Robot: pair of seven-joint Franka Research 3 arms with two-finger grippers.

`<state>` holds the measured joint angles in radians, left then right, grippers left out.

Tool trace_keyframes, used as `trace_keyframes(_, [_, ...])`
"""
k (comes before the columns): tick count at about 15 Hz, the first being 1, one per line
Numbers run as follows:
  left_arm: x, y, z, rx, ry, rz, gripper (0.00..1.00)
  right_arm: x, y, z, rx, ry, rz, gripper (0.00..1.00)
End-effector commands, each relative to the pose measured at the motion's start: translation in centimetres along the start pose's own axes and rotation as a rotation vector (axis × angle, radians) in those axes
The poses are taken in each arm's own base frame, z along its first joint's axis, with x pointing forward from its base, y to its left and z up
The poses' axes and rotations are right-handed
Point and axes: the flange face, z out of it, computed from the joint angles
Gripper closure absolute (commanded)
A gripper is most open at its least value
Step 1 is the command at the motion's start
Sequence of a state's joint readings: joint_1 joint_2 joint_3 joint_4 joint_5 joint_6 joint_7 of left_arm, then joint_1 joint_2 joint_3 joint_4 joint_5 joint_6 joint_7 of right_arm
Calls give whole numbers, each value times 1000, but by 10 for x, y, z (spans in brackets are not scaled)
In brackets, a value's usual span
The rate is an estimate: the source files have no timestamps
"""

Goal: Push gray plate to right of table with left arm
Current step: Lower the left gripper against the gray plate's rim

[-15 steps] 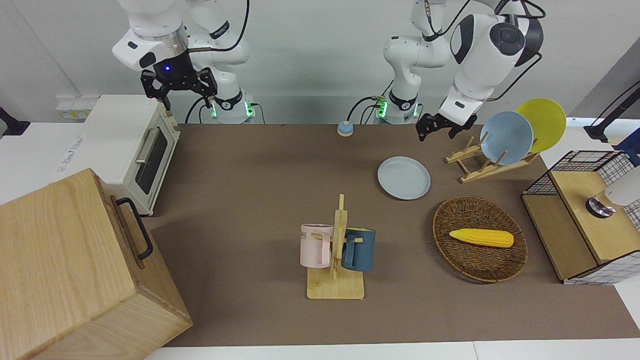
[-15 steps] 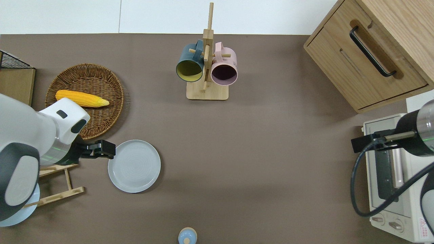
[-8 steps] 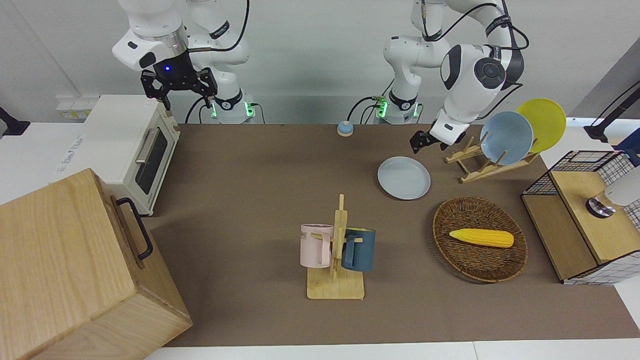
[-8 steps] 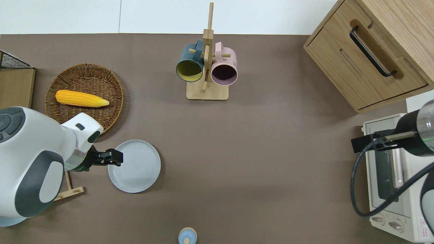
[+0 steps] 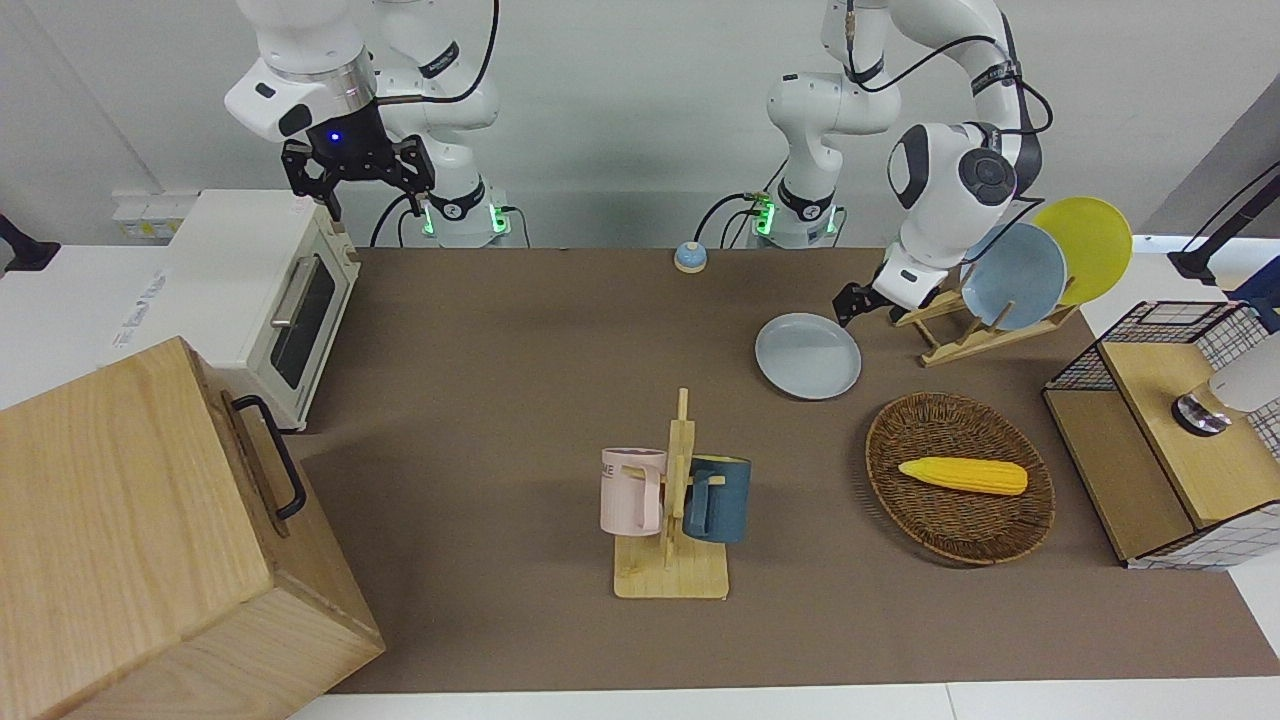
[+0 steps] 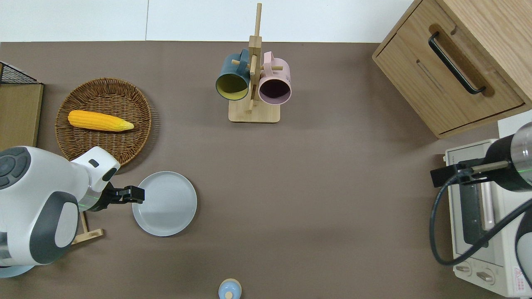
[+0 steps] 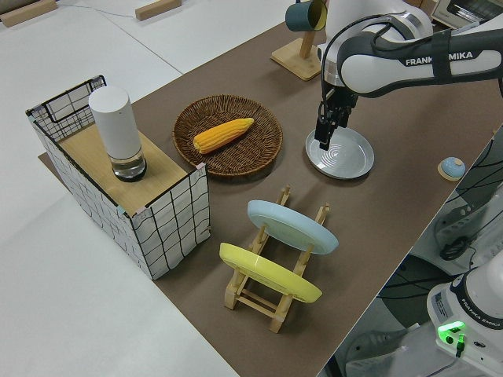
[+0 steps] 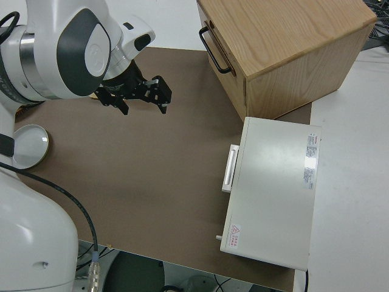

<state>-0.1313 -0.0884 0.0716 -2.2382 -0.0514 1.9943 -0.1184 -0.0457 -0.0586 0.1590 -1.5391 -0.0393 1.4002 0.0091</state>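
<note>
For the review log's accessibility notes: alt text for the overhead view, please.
The left gripper hovers above the edge of the gray plate on the brown table, at the rim toward the left arm's end. Farther from the robots are a wicker basket holding corn and a mug rack.

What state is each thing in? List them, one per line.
gray plate: flat on the table.
left gripper: open, in the air above the plate's rim.
right gripper: parked, open.
corn: lying in the wicker basket.
mugs: hung on the stand.
toaster oven: door shut.
</note>
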Motion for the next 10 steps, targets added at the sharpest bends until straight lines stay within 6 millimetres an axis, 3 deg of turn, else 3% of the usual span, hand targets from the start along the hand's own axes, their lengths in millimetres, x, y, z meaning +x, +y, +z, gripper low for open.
trace_keyframes(1, [3, -18, 39, 8, 15, 29, 17, -5, 1, -2, -1, -6, -4, 5])
trace_keyframes(3, [4, -31, 59, 7, 16, 55, 17, -5, 1, -2, -2, -6, -4, 5])
trace_keyframes(6, [1, -31, 67, 8, 8, 80, 23, -5, 1, -2, -1, -6, -4, 5])
trace_keyframes(8, [-6, -33, 87, 10, 25, 94, 40, -5, 1, -2, -2, -6, -4, 5])
trace_keyframes(10, [-7, -34, 106, 13, 21, 107, 165, -5, 1, -2, -1, -6, -4, 5])
